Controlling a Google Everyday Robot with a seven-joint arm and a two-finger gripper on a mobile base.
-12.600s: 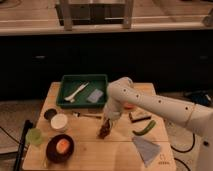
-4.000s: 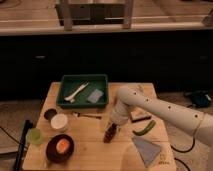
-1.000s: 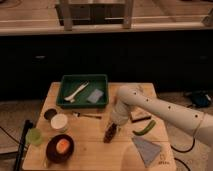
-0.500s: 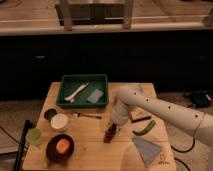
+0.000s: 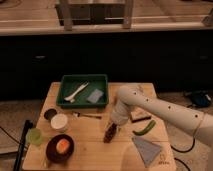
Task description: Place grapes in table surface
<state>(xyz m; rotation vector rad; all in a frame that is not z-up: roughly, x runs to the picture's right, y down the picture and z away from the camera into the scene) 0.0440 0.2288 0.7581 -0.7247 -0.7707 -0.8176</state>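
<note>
Reaching down over the middle of the pale wooden table, the white robot arm sets its gripper on the dark bunch of grapes.

Whether the gripper grips the bunch or merely rests on it, I cannot tell; the grapes lie on the bare wood just below the arm's wrist, roughly centre-table. Behind them sits a green rectangular tray holding a pale bone-shaped object and a grey-blue sponge. To the left stand a white round lid or cup, a small dark bowl, a light green cup and a dark bowl with an orange fruit. To the right lie a green chilli pepper and a folded grey cloth.
</note>
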